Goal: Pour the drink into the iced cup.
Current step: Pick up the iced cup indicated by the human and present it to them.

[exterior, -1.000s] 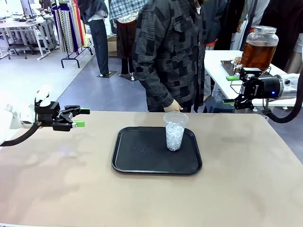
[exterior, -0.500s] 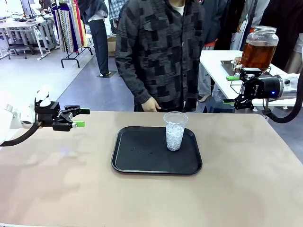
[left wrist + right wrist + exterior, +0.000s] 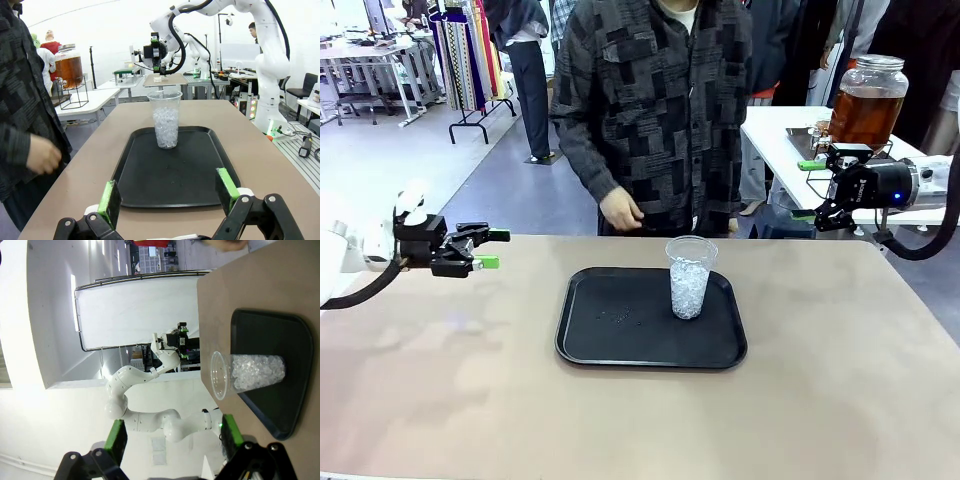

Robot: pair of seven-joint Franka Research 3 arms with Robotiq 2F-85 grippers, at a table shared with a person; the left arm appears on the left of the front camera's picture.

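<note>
While both arms hung idle, the black rectangular plastic tray point(image 3: 620, 325) lay mid-table, with the clear plastic cup point(image 3: 689, 280) upright on its far-right part, roughly three-quarters full of crushed ice. Left gripper point(image 3: 492, 249) hovered by the table's left edge, jaws wide, holding nothing. Right gripper point(image 3: 807, 190) was likewise wide and empty past the far-right corner. Neither had moved in the last second. The person's hand point(image 3: 620, 211) had shifted left, away from the cup. Farthest back, the drink point(image 3: 863, 118), amber-brown and tea-like, part-filled a large lidded clear glass dispenser jar point(image 3: 870, 78) on the white side table point(image 3: 775, 130).
</note>
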